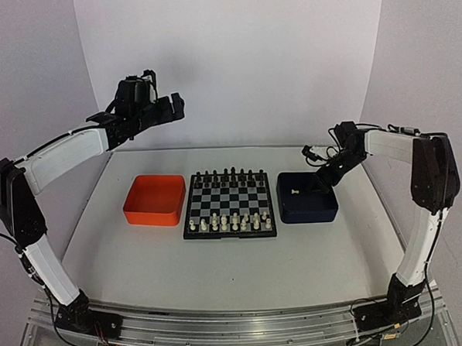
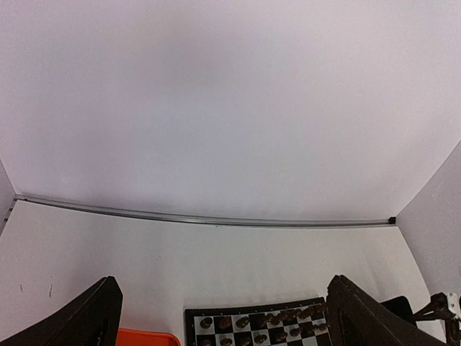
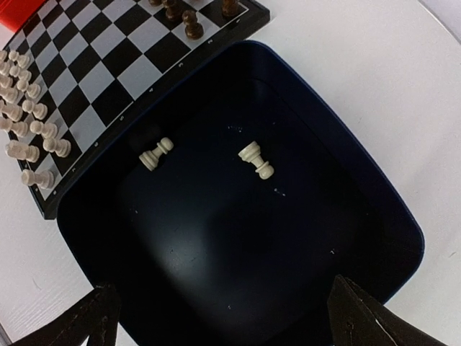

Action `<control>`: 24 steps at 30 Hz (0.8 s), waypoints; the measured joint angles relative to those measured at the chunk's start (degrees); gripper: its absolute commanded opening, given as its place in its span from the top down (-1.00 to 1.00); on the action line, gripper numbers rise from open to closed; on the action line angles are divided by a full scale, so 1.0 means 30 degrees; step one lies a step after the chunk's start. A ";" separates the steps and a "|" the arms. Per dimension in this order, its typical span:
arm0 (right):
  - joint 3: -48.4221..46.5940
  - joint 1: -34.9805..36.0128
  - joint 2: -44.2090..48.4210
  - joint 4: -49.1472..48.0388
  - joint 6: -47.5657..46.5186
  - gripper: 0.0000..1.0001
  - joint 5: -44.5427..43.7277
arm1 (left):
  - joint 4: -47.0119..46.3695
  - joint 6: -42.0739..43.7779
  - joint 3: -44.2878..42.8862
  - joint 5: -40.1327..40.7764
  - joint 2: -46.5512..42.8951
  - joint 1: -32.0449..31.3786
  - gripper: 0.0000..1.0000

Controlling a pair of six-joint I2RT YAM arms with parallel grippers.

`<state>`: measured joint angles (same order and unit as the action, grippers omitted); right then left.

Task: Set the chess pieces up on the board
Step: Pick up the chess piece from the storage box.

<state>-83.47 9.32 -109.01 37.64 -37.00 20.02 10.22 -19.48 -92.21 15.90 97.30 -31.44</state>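
Note:
The board (image 1: 231, 198) lies at the table's middle, with black pieces (image 1: 227, 175) along its far edge and cream-white chess pieces (image 1: 233, 219) on its two near rows. In the dark blue tray (image 3: 360, 180) two more white pieces lie on their sides, one (image 3: 156, 154) by the wall nearest the board (image 3: 108, 65) and one (image 3: 256, 159) toward the middle. My right gripper (image 3: 223, 306) hangs open over that tray, holding nothing. My left gripper (image 1: 169, 106) is raised high at the back left, open and holding nothing. It faces mostly the back wall.
An orange tray (image 1: 155, 199) sits just left of the board, and no pieces show in it. The dark blue tray (image 1: 306, 204) sits just right of it. White walls close in the table at the back and on both sides.

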 measured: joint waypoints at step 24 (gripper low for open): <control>-0.4659 0.0522 -0.4592 0.1130 -0.0357 -0.86 0.0795 | -0.3414 0.0691 -0.4390 0.2698 0.6760 0.0041 -0.99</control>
<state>-97.45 10.89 -122.78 41.03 -38.07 22.41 -0.02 -17.41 -105.38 24.00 117.58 -31.32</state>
